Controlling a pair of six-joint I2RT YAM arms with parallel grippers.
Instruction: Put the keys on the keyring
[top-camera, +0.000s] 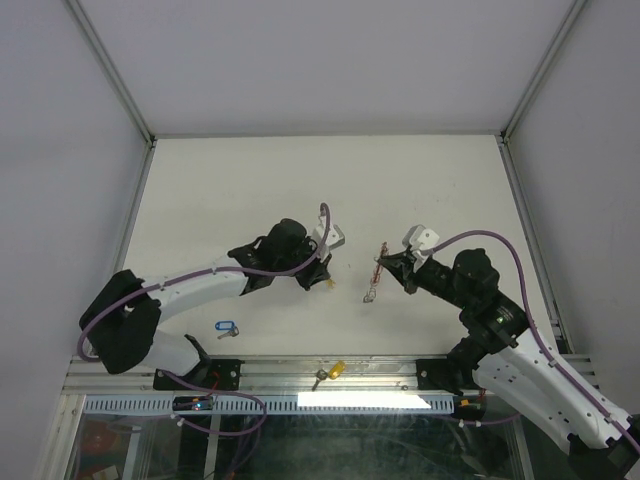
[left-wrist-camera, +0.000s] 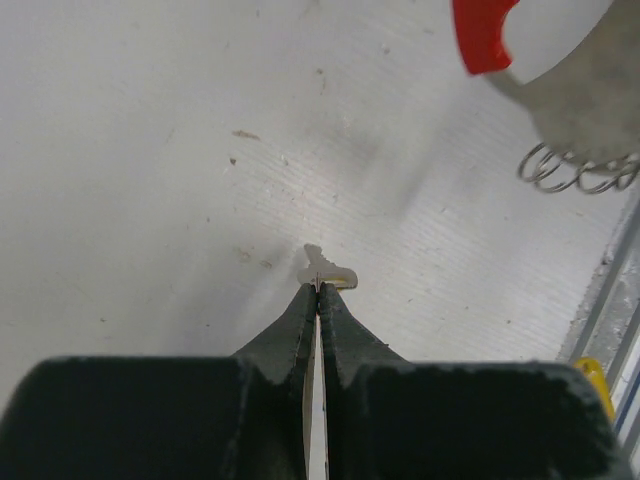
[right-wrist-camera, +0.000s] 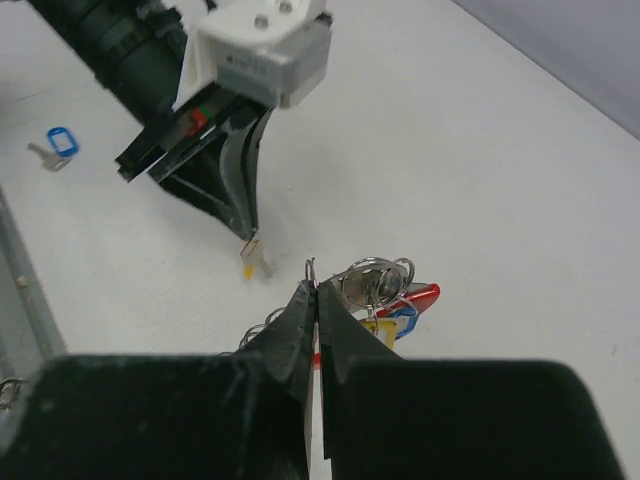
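Note:
My left gripper (left-wrist-camera: 318, 288) is shut on a small silver key (left-wrist-camera: 326, 267) with a yellow tag, holding it just above the table (top-camera: 240, 190). From above, that key (top-camera: 331, 282) hangs at the left gripper (top-camera: 325, 274), a short way left of the keyring (top-camera: 373, 280). My right gripper (right-wrist-camera: 316, 290) is shut on one wire ring of the keyring (right-wrist-camera: 312, 268), lifting it. Keys with red, blue and yellow tags (right-wrist-camera: 395, 302) hang on its rings. In the left wrist view the keyring's red band (left-wrist-camera: 480, 35) and silver rings (left-wrist-camera: 575, 170) show at the upper right.
A blue-tagged key (top-camera: 226, 328) lies on the table near the left arm's base. A yellow-tagged key (top-camera: 330, 372) rests on the metal rail (top-camera: 400, 372) at the front edge. Walls bound the table on three sides.

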